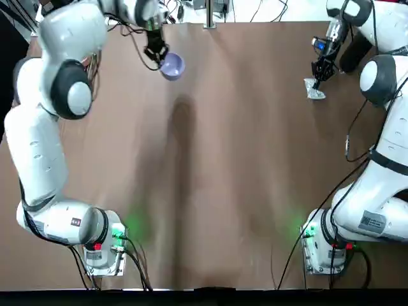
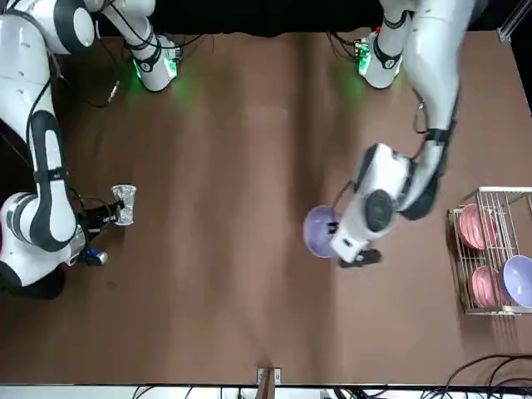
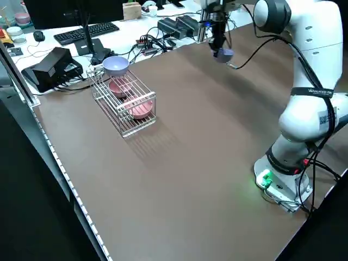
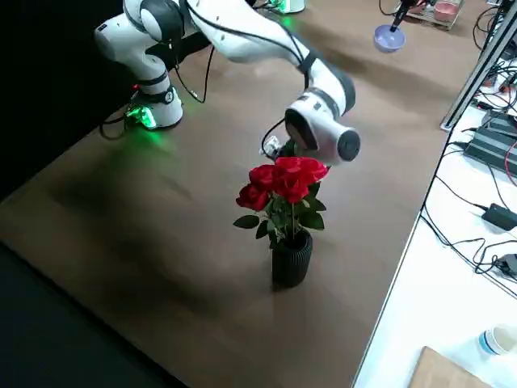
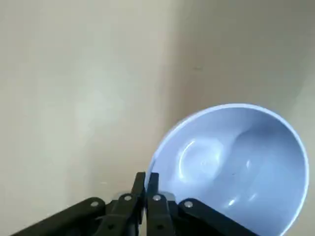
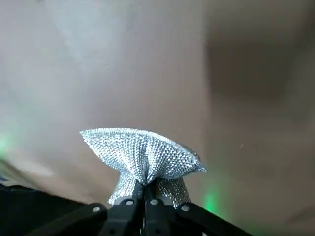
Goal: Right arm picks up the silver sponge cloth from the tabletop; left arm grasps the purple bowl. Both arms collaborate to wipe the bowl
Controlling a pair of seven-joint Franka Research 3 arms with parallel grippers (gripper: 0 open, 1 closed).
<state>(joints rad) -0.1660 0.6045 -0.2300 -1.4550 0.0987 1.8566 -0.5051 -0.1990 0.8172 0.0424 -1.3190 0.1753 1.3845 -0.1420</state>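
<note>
The silver sponge cloth (image 6: 142,157) looks soft and light, pinched at its middle by the right end effector (image 6: 144,189) at 2 o'clock of the tabletop (image 1: 242,178); the purple bowl (image 5: 236,162), rigid and probably smooth, is clamped at its rim by the left end effector (image 5: 146,183) at 11 o'clock

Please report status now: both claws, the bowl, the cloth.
Left claw shut on purple bowl, lifted. Right claw shut on silver cloth. Far apart; nothing between them.

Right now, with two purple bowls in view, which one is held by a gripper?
The purple bowl out over the open table, pinched at its rim by the left gripper. The other purple bowl sits untouched in the wire rack beside pink dishes.
</note>
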